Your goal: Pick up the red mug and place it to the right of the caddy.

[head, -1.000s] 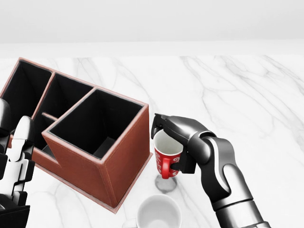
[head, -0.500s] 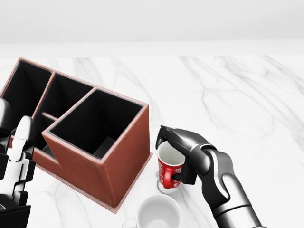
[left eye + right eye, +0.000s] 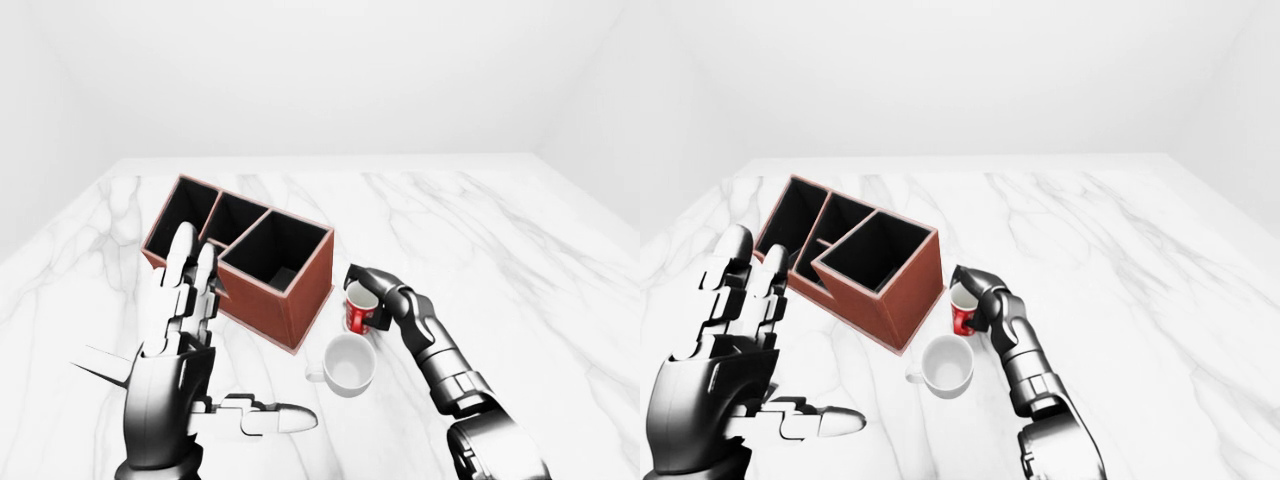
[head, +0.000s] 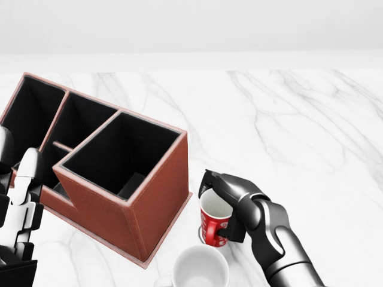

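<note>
The red mug (image 4: 213,228) stands upright just right of the caddy's near corner, low at the marble top; I cannot tell whether its base touches. My right hand (image 4: 220,206) is shut on it, thumb over the rim on the caddy side and fingers (image 4: 237,227) round the handle side. The brown caddy (image 4: 157,197), with several black compartments, sits left of centre in the head view. My left hand (image 3: 182,300) is raised with its fingers spread open and holds nothing, well left of the mug.
A white mug (image 4: 200,268) sits just below the red mug in the head view, close to my right forearm (image 4: 281,251). White marble tabletop (image 4: 299,125) stretches to the right and top. Plain white walls lie beyond the table edge.
My right hand has come down and slightly right with the red mug, from above the table to the surface beside the caddy. The left hand and the caddy have stayed put.
</note>
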You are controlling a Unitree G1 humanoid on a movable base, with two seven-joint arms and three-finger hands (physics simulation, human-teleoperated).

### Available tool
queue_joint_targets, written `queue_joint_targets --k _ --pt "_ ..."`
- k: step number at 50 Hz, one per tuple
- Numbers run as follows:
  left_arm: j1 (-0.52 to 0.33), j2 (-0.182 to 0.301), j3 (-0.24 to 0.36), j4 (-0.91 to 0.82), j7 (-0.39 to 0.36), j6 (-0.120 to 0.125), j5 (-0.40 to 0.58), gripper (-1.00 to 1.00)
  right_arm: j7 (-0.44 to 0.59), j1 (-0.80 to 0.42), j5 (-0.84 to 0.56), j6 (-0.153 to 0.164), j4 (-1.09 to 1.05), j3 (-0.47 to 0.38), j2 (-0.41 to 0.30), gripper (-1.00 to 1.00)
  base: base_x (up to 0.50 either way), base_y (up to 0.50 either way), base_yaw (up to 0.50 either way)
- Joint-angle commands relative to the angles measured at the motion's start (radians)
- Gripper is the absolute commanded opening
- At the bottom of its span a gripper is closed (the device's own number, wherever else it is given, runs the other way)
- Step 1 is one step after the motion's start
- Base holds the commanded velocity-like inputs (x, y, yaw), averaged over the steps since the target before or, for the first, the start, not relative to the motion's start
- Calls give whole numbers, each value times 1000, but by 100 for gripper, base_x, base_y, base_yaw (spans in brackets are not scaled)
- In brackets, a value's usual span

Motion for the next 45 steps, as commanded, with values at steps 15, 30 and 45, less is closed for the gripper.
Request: queue_joint_targets --k 15,30,45 --pt "3 -4 6 0 -6 0 -4 100 -101 -30 -58 0 152 -2 -3 -100 0 0 0" --pt "9 -2 2 0 -3 0 -4 100 -145 -29 -53 0 212 3 -2 -100 0 0 0" --pt "7 -1 3 0 -4 0 -5 100 -194 -49 -46 0 298 7 -1 -100 0 0 0"
